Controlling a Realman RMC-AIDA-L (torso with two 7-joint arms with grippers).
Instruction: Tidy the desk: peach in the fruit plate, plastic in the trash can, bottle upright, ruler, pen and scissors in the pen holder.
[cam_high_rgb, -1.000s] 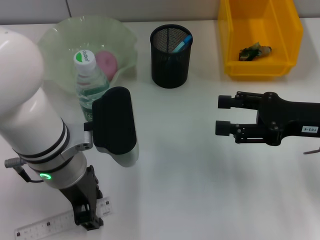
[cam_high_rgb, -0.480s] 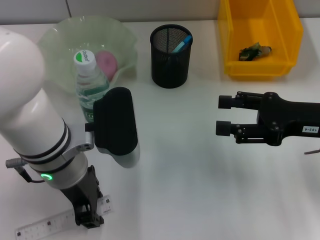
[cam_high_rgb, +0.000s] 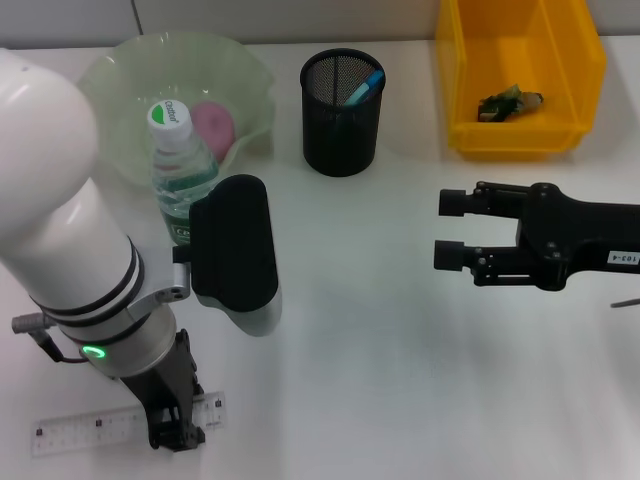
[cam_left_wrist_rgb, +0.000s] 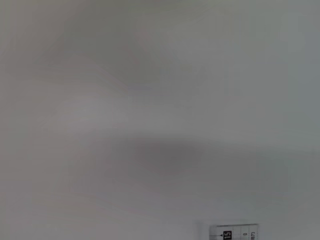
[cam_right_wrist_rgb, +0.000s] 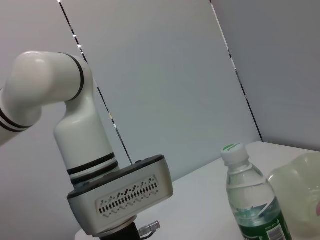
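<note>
Ruler (cam_high_rgb: 125, 425) first, since it lies nearest me at the table's front-left edge, flat and nearly level across the view, with my left gripper (cam_high_rgb: 178, 432) planted right on its right-hand part. I have the left arm reaching straight down from the shoulder, its white forearm and black wrist block filling the left of the head view, and the fingers look pinched onto the ruler, though the arm covers much of the contact. On the left wrist camera I get only bare tabletop and the ruler's end marked 15 (cam_left_wrist_rgb: 234, 232) at the frame edge. Farther out on the right, my right gripper (cam_high_rgb: 450, 229) hovers level above the white table (cam_high_rgb: 380, 360), pointing toward the left, its 2 fingers parted and holding nothing. Behind the left arm the bottle (cam_high_rgb: 180, 170) stands upright, white cap up, just in front of the fruit plate (cam_high_rgb: 120, 90), and the pink peach (cam_high_rgb: 212, 122) sits in that pale green bowl. Toward the back centre the black mesh pen holder (cam_high_rgb: 341, 115) holds a blue-tipped pen (cam_high_rgb: 365, 88). At the back right the yellow trash can (cam_high_rgb: 580, 70) holds a crumpled scrap of plastic (cam_high_rgb: 508, 102).
</note>
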